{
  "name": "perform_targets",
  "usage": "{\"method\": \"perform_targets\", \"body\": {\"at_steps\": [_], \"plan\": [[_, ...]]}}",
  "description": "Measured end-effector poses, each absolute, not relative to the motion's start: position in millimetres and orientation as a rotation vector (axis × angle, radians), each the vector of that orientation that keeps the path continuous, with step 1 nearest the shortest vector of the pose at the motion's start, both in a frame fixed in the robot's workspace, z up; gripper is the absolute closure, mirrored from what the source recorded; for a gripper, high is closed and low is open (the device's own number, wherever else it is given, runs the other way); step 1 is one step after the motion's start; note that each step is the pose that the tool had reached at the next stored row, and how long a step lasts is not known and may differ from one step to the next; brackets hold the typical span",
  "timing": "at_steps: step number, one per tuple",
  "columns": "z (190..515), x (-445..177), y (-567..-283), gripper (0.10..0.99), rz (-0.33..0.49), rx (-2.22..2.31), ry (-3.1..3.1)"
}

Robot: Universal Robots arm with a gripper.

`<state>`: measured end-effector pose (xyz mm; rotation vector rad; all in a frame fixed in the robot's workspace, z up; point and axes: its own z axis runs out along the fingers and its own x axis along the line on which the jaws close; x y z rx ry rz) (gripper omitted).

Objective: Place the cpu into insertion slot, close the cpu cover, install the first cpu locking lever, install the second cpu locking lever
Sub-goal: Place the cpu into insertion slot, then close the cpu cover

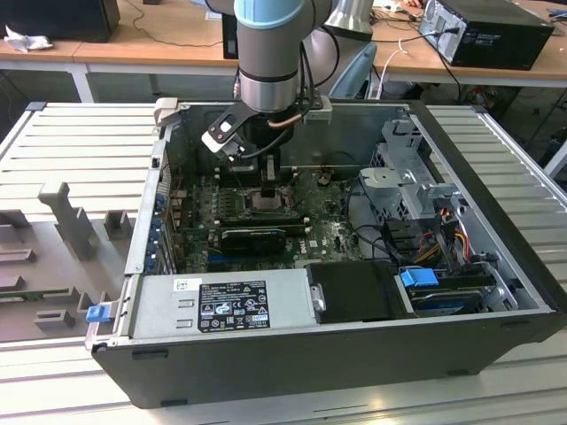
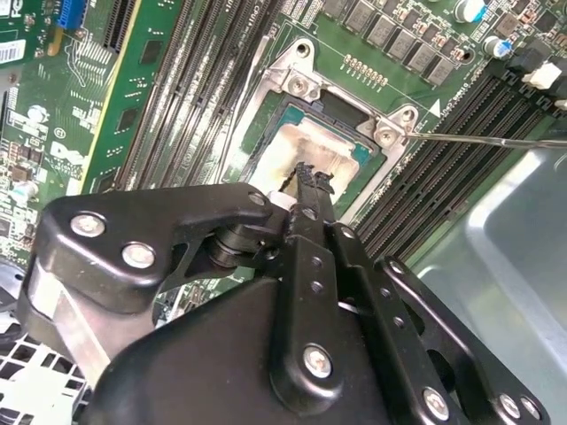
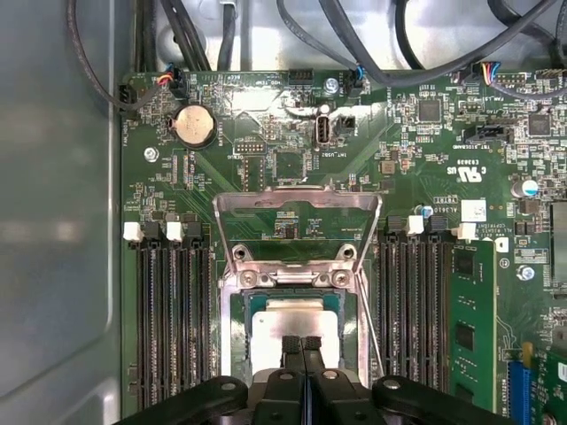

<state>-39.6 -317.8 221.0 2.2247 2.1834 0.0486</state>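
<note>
While the cpu cover is up, cpu (image 3: 297, 317): lies flat inside the insertion slot (image 3: 237, 328), metal top facing out, looks seated square.
cpu cover (image 3: 292, 197): hinged at one edge of the insertion slot, swung open and leaning away from it, so its window frame is off the chip.
locking lever (image 2: 487, 140): thin wire rod running out from a corner of the insertion slot, not latched down.
gripper (image 3: 303, 342): directly over the insertion slot, tip above the half of the cpu away from the cover hinge. The exterior view has the gripper (image 1: 266, 186) reaching straight down onto the slot.
fingers (image 3: 292, 347): pressed together, nothing between them. Can't tell if the tips touch the cpu top.
cpu handling (judgement): light, stiff, thin. Smooth top is likely slippery, and the contact side and slot pins are fragile. Hold by two opposite edges, no sliding, no side load.
cover handling (judgement): thin stamped metal, stiff, pivots only. Push on the free bar farthest from the hinge.
lever handling (judgement): springy wire that will push back. Take it near the free end.
</note>
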Motion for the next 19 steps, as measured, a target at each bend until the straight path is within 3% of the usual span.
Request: {"method": "perform_targets", "body": {"at_steps": [19], "plan": [[228.8,-33.4,-318.4,0.98,0.046,2.224,2.182]]}}
